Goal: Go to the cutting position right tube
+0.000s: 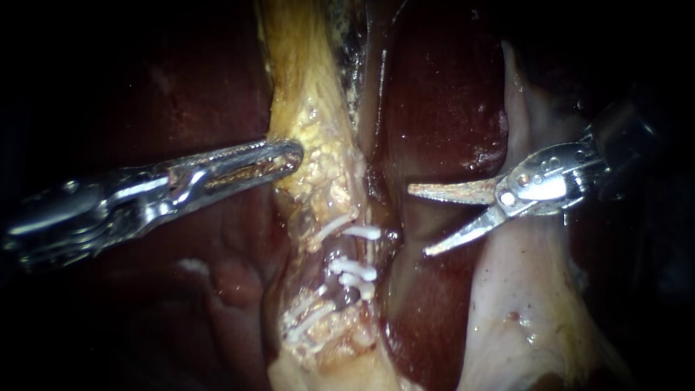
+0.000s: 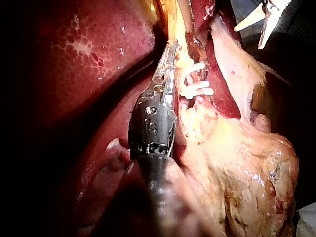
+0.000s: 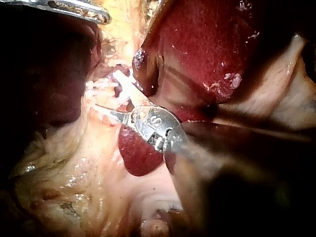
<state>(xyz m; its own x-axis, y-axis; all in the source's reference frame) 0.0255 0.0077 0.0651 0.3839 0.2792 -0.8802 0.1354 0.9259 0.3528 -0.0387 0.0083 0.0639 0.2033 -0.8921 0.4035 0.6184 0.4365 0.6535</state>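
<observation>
Right tube (image 1: 352,252) (taken as the strand on the right side of the clipped stalk) lies mid-field in the endoscope view. It is untouched, and white clips (image 1: 362,232) cross it above and below a short bare stretch.

Right instrument (image 1: 418,221): hand released, its two pointed jaws spread in a wide V with nothing between them. The tips point toward the stalk and stand near it, apart from both tube and clips. The lower tip is level with the bare stretch. Both jaws hang over dark red liver (image 1: 441,94). In the right wrist view both jaws show, spread apart, their tips just beside the clips; contact cannot be confirmed there.

Left instrument (image 1: 295,155): enters from the left, with its tip set against yellow fatty tissue (image 1: 318,137) above the clips. Whether its hand is clenched on that tissue cannot be told. In the left wrist view it lies along the yellow tissue with the clips just beside it. The right instrument stands spread well ahead of it.

Beyond the right instrument, a pale flap of tissue (image 1: 521,289) runs down beside the liver.
</observation>
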